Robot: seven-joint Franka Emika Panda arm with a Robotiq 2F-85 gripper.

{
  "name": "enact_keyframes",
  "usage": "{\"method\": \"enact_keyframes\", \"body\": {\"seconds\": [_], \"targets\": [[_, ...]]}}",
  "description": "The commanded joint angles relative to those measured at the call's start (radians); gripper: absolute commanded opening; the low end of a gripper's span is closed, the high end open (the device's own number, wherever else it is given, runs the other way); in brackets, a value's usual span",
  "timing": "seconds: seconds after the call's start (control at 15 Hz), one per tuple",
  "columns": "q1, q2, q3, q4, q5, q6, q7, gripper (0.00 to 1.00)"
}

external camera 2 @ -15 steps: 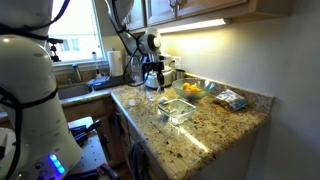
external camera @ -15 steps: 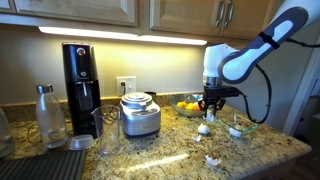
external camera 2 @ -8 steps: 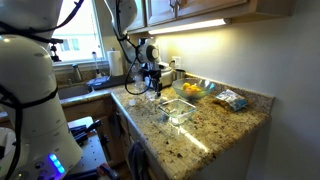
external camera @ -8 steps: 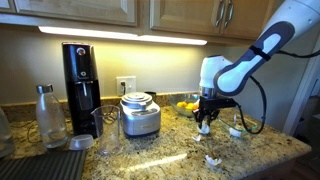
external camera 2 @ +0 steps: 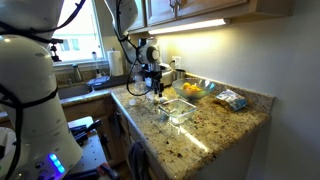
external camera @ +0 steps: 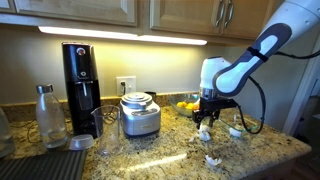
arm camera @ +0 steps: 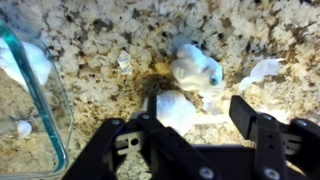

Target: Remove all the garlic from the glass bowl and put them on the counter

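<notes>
Gripper [arm camera: 197,110] spread over a loose garlic [arm camera: 175,110] on the counter [arm camera: 100,55]; the bowl [arm camera: 42,100], more garlic [arm camera: 22,58] inside, lies just beside, toward the counter's end

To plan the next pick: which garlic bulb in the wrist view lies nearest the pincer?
The lower garlic bulb on the counter, right between the fingers of the open pincer. A second bulb lies beyond it; a third bulb sits inside the glass bowl.

home kitchen: granite counter [external camera: 150,160], wood cabinets [external camera: 100,12], soda maker [external camera: 81,88].
</notes>
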Motion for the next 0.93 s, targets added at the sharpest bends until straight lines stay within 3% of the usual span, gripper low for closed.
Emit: {"method": "enact_keyframes", "body": {"seconds": [0.0,0.6,0.87], "targets": [[0.022,-0.093,-0.058,-0.056,-0.01,-0.026,-0.005,0.99],[-0.065,-0.196,-0.12,-0.078,-0.005,-0.136,-0.068,1.0],[-0.09,-0.146,-0.122,-0.027,-0.004,-0.137,-0.074,1.0]]}}
